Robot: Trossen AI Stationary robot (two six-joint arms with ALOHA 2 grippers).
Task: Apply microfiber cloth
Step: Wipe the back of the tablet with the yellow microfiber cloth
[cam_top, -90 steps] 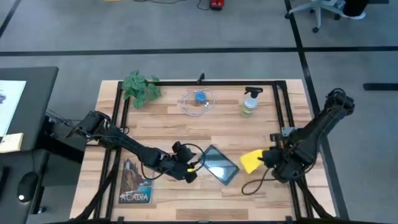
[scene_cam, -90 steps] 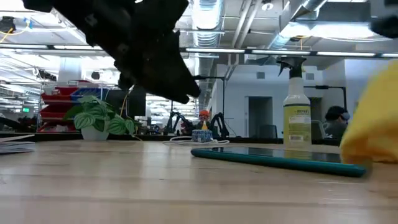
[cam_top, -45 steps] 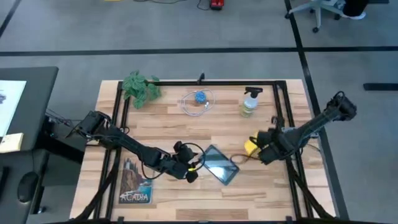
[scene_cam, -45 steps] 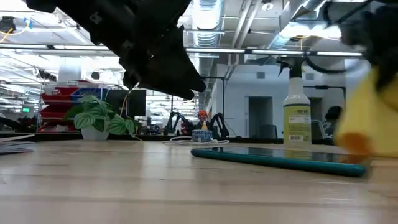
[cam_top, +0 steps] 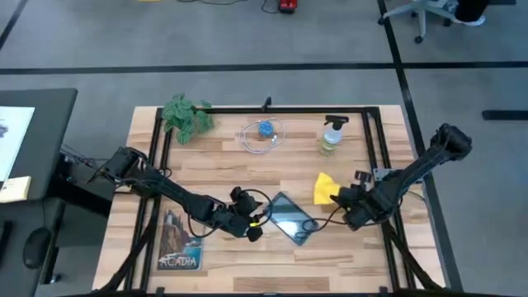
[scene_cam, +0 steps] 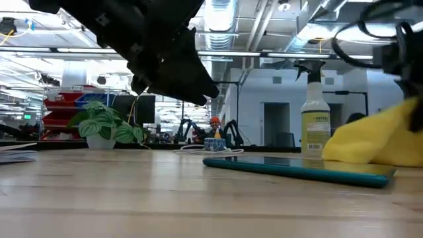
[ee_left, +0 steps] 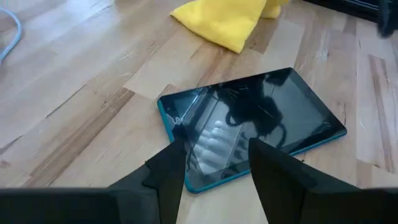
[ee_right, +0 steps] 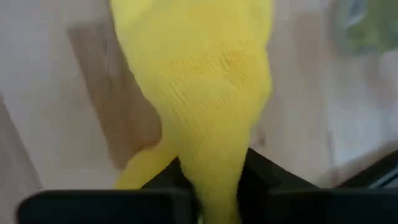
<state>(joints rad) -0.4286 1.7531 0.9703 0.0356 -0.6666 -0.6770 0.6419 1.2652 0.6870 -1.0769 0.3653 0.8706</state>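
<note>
The bright yellow microfiber cloth lies bunched on the wood just beyond the far right corner of the dark tablet. The tablet lies flat on the table. My right gripper is at the cloth's right end and is shut on it. The low view shows the cloth resting behind the tablet. My left gripper hovers open at the tablet's left corner, and in the low view it stands above the table. My right gripper pinches a bunched end of the cloth between its two fingers; several folds run into the gap. The fingers come low from the table's right. The rest of the cloth stretches away toward the left and lies slack on the wood.
A potted plant stands at the far left. A blue object in a cable ring and a spray bottle stand along the far side. A picture book lies near left. A dark cable loops beside the tablet.
My right gripper has swung the cloth up off the table, then toward the far edge and the left, and brought it down. The cloth hung bunched at the tablet's right before. Its free end now lies spread on the wood, farther from the near edge.
</note>
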